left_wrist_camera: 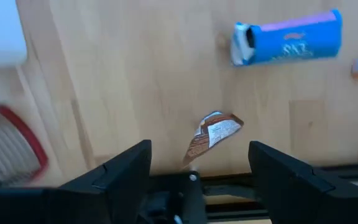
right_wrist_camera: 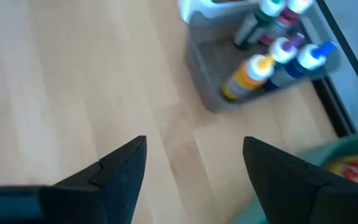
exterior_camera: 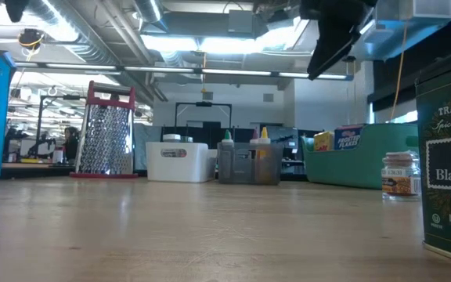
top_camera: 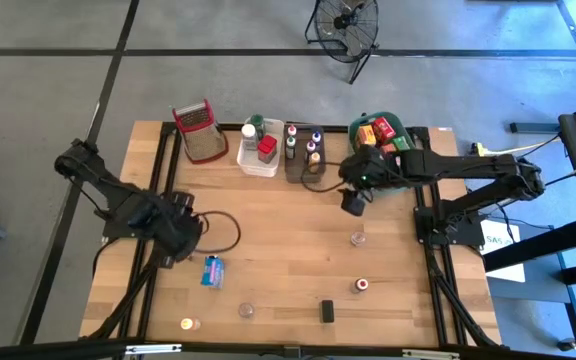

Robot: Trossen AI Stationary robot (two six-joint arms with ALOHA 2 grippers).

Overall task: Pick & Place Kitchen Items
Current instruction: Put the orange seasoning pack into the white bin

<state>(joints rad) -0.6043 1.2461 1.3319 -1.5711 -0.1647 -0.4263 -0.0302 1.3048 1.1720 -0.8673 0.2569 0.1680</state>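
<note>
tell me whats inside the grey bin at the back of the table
The grey bin holds several upright squeeze bottles with coloured caps: yellow, purple, blue, green. Their bodies and part of the bin's floor show from above.

Loose stock we count on the bare wood: blue box (top_camera: 212, 270) lying flat, near left | dark tin (top_camera: 327, 311) at front edge | red-capped jar (top_camera: 361, 285) | clear jars (top_camera: 357, 238), (top_camera: 247, 311) | orange-topped jar (top_camera: 187, 324).

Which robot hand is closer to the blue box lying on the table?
The left hand. It hangs just beside the blue box, open and empty. The right hand is far across the table, near the grey bin of bottles.
</note>
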